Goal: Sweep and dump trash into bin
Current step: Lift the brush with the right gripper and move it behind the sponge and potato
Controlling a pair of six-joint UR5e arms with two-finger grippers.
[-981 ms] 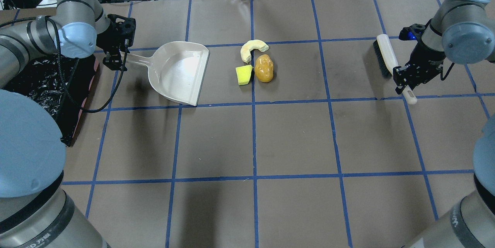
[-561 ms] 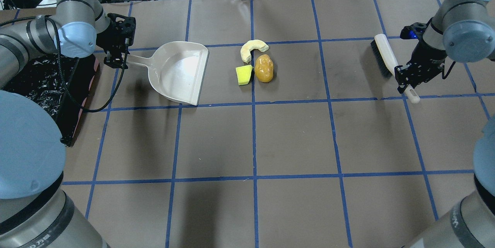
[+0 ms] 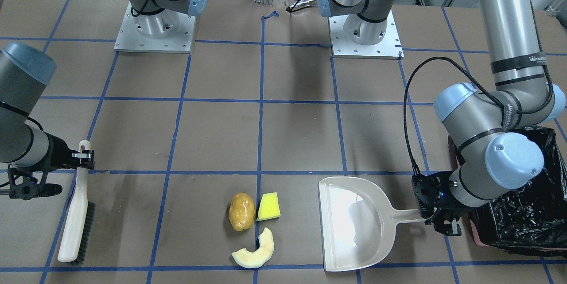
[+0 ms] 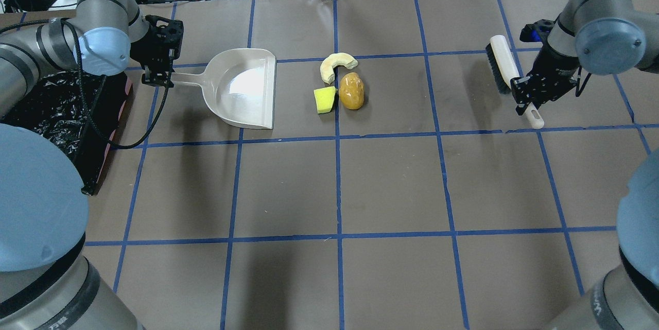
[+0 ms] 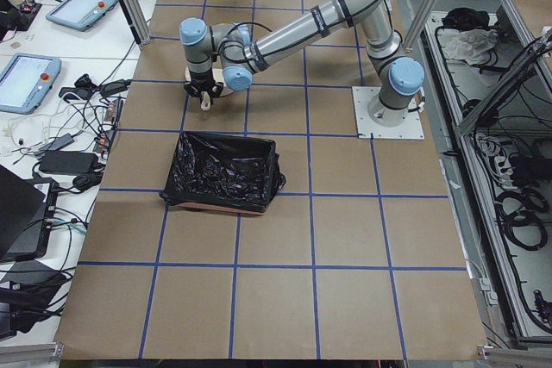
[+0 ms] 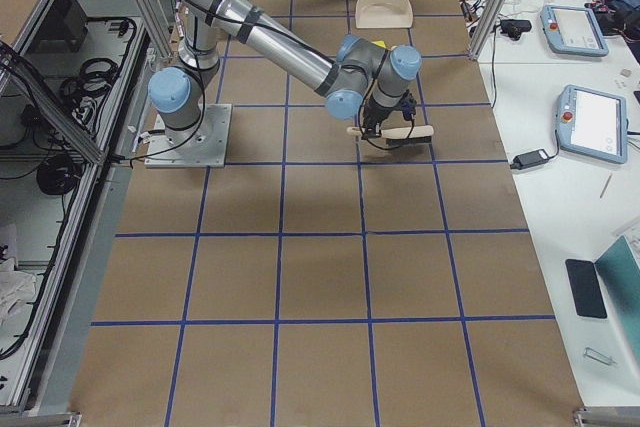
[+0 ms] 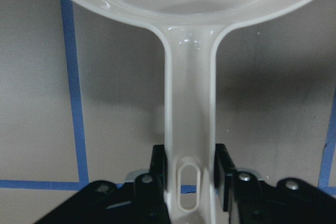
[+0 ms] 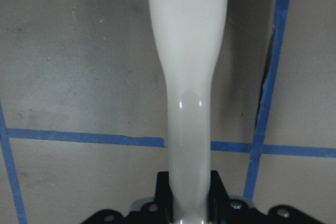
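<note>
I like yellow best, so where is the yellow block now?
Overhead view: the yellow block lies mid-table, left of the potato, just below the melon slice, right of the dustpan.

Overhead looks forward and down from behind the robot; the front view faces it. Both share the desk centre. Side views look along it from afar; wrist cameras sit close.

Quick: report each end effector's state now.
The left end effector is closed, holding the dustpan by its handle.
The right end effector is closed, holding the brush by its handle.
</note>
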